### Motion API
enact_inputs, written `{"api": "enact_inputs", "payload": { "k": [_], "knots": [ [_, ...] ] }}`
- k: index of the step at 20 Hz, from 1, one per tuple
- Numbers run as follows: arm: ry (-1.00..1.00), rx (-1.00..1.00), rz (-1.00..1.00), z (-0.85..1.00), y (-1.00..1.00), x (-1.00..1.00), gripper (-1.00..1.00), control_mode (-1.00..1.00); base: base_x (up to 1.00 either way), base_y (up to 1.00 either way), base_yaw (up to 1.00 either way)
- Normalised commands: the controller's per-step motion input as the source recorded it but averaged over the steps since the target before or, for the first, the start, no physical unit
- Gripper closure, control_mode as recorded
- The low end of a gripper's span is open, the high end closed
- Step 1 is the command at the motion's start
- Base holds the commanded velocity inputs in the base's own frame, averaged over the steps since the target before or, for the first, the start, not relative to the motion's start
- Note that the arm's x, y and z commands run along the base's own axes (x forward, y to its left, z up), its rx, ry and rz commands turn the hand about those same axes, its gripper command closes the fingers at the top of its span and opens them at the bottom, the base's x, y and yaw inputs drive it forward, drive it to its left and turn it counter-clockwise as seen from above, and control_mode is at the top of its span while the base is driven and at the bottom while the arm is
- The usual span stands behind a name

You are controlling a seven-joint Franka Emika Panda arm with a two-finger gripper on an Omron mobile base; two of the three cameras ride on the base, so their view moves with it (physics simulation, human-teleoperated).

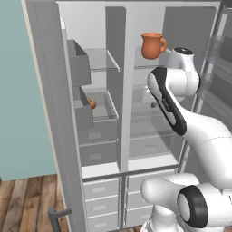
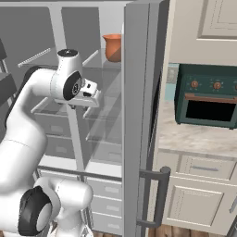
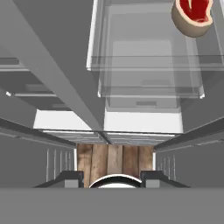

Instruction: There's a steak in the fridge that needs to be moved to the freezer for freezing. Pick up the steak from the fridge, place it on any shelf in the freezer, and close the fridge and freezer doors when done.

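One steak (image 3: 192, 17), one jug (image 1: 152, 45), one fruit (image 1: 92, 103).

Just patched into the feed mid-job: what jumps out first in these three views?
The white arm reaches into the open grey appliance, its right-hand compartment, with both doors swung wide. A terracotta jug stands on the upper glass shelf there, and a small orange-red fruit sits in the left compartment. In the hand view, the red oval steak with its tan fat rim lies on a clear glass shelf, apart from the open gripper.

You have a terracotta jug (image 1: 152, 45) on an upper glass shelf, a small orange-red fruit (image 1: 92, 103) in the left compartment, a dark green oven (image 2: 207, 96) above the beige countertop (image 2: 199, 134), and wood flooring (image 1: 25, 204).
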Motion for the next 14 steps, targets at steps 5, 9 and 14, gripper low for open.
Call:
{"api": "enact_inputs", "payload": {
  "k": [5,9,14],
  "knots": [
    [-0.01,0.00,0.00,0.00,-0.01,-0.60,-1.00,-1.00,0.00,0.00,0.00],
    [-0.10,-0.01,0.00,-0.01,-0.16,-0.62,-1.00,-1.00,0.00,0.00,0.00],
    [-0.16,-0.03,0.00,-0.05,-0.21,-0.05,-1.00,-1.00,0.00,0.00,0.00]
  ]
}}
